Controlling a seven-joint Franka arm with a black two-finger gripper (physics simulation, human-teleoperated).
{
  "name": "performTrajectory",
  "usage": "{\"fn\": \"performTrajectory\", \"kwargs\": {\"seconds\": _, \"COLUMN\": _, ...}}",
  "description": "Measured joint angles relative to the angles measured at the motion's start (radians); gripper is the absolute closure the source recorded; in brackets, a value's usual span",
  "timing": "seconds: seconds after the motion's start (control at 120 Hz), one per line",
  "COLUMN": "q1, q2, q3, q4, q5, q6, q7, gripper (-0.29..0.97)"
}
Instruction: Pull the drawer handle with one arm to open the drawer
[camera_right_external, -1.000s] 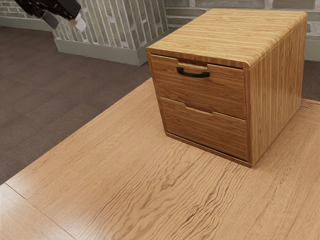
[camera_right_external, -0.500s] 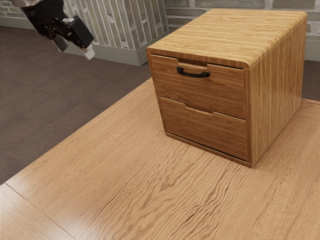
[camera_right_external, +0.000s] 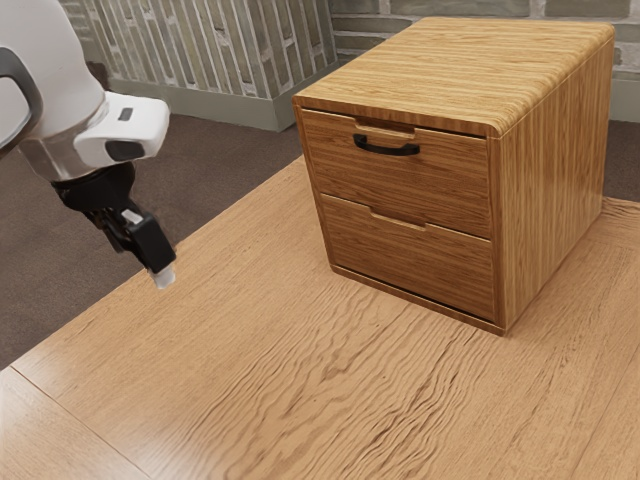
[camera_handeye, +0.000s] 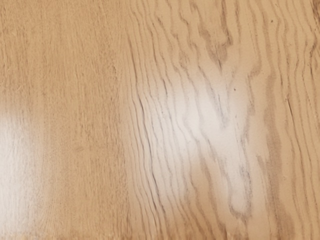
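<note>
Your arm (camera_right_external: 60, 110) comes in at the exterior view's left. Its white last link is bent over, and the black hand hangs under it, slanting down and toward the exterior view's right. The gripper (camera_right_external: 160, 272) is low and has a pale tip. In the exterior view it sits over the table (camera_right_external: 300, 400) close to its left edge, where the dark floor (camera_right_external: 90, 230) begins. It holds nothing. You cannot tell if it is wide or narrow, because the hand is seen side-on as one black bar. You also cannot tell whether the tip touches the wood. The wrist view looks straight onto table (camera_handeye: 160, 120) grain with a pale glare patch, so the hand faces the tabletop.

The cabinet (camera_right_external: 540, 170) stands on the far right part of the table, well apart from the gripper. The top drawer (camera_right_external: 420, 190) has a black handle (camera_right_external: 386, 149), high on its front and left of centre. The handle is untouched, and that drawer's front lies flush with the cabinet, so it looks closed. The lower drawer (camera_right_external: 410, 255) sits right beneath it, also flush.
</note>
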Motion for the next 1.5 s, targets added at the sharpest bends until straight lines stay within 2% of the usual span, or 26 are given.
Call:
{"fn": "performTrajectory", "kwargs": {"seconds": 0.092, "q1": -0.036, "q2": -0.056, "q3": 0.001, "q4": -0.116, "q5": -0.042, "q6": -0.015, "q7": -0.021, "gripper": 0.0}}
{"fn": "performTrajectory", "kwargs": {"seconds": 0.2, "q1": -0.058, "q2": -0.068, "q3": 0.009, "q4": -0.157, "q5": -0.055, "q6": 0.015, "q7": 0.016, "gripper": 0.0}}
{"fn": "performTrajectory", "kwargs": {"seconds": 0.45, "q1": -0.065, "q2": -0.044, "q3": 0.016, "q4": -0.158, "q5": -0.014, "q6": 0.217, "q7": 0.444, "gripper": 0.0}}
{"fn": "performTrajectory", "kwargs": {"seconds": 0.592, "q1": -0.123, "q2": -0.006, "q3": 0.017, "q4": -0.146, "q5": 0.021, "q6": 0.353, "q7": 0.687, "gripper": 0.0}}
{"fn": "performTrajectory", "kwargs": {"seconds": 0.85, "q1": -0.154, "q2": 0.097, "q3": 0.016, "q4": -0.088, "q5": 0.055, "q6": 0.588, "q7": 1.003, "gripper": 0.0}}
{"fn": "performTrajectory", "kwargs": {"seconds": 1.167, "q1": -0.167, "q2": 0.201, "q3": 0.011, "q4": -0.078, "q5": 0.085, "q6": 0.813, "q7": 1.186, "gripper": 0.0}}
{"fn": "performTrajectory", "kwargs": {"seconds": 1.5, "q1": -0.149, "q2": 0.308, "q3": 0.016, "q4": -0.013, "q5": 0.0, "q6": 0.922, "q7": 1.274, "gripper": 0.0}}
